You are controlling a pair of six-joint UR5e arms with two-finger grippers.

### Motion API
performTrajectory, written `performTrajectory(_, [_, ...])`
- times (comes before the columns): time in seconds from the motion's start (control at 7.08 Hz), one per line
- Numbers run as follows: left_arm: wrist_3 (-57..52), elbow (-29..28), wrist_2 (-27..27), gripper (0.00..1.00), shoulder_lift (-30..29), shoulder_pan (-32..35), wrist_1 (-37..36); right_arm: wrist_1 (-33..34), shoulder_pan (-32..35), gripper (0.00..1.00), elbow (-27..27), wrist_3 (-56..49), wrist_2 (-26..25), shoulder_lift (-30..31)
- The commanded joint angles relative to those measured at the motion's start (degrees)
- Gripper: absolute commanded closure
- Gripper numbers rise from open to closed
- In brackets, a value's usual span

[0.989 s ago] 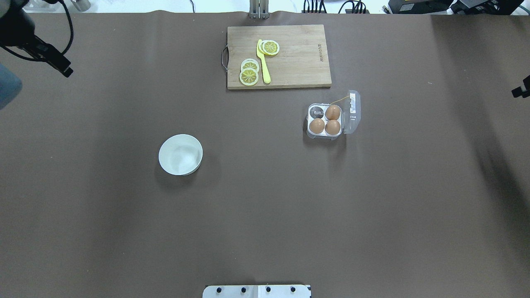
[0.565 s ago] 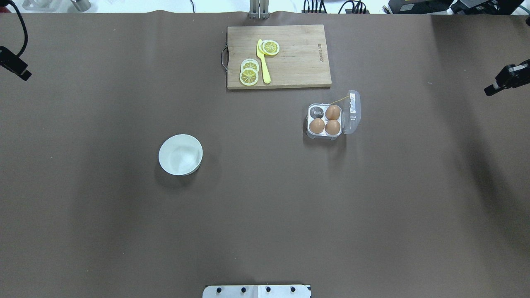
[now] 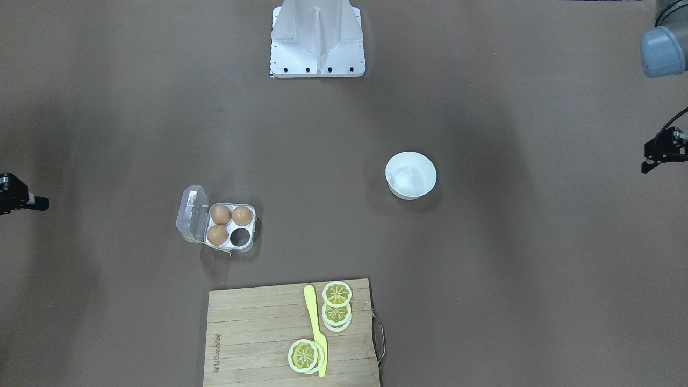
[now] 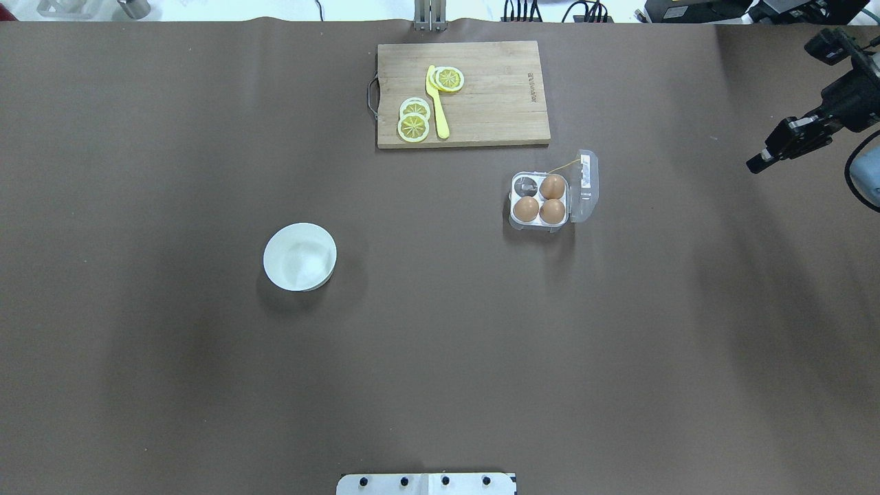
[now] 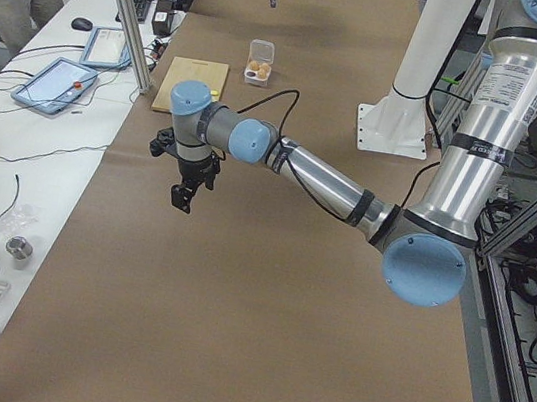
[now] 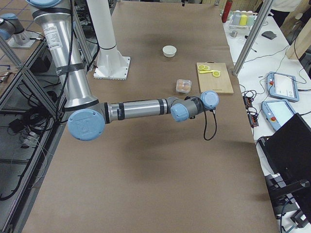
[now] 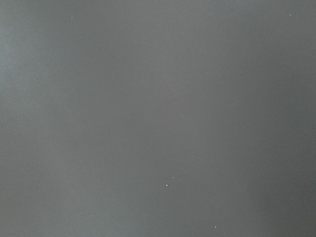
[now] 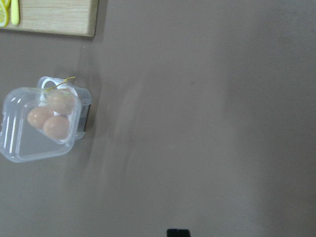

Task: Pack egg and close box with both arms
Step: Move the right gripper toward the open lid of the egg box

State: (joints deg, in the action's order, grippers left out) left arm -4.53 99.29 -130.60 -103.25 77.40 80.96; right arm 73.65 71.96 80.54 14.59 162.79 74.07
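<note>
Far left, the left arm has pulled out of the overhead view, where it was a second ago. Its black two-finger left claw (image 3: 649, 164) now hangs over bare tabletop (image 4: 440, 357), well clear of everything. I cannot tell how far apart its fingers are, and its wrist camera shows only brown surface.

Next comes the round white bowl (image 4: 300, 256), which has nothing in it. Beyond it, at the far edge, lies the wooden cutting board (image 4: 495, 96) with yellow lemon slices (image 4: 413, 126) and a yellow plastic knife (image 4: 437, 103).

Right of centre sits the small clear plastic four-cup egg box (image 4: 540, 198), unmoved. Its transparent hinged lid (image 4: 585, 185) is swung open on the right. Three brown eggs fill three cups and the far left cup is vacant. No loose egg shows anywhere, so the egg (image 4: 553, 186) is probably packed already. I take it for the slightly paler one in the far right cup, though that is a guess.

At the far right, the black right claw (image 4: 762, 162) has come further in from the edge, but is still well apart from the box. It is shut, and nothing shows in it.

So packing looks done, and closing the lid is what remains.
</note>
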Motion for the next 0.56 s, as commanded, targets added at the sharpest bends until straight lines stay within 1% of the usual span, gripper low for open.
performTrajectory(0.0, [-3.98, -1.29, -0.53, 0.03, 1.28, 2.21, 0.17, 0.09, -1.74, 1.00, -3.79, 0.09, 4.10, -4.96])
performTrajectory(0.28, [-5.75, -2.08, -0.53, 0.03, 2.43, 4.33, 1.39, 0.35, -1.74, 1.00, -6.26, 1.66, 4.64, -9.54])
performTrajectory(0.42, [-5.84, -5.30, -0.53, 0.03, 3.04, 5.29, 6.10, 0.35, -1.74, 1.00, -6.79, 1.67, 4.64, -10.60])
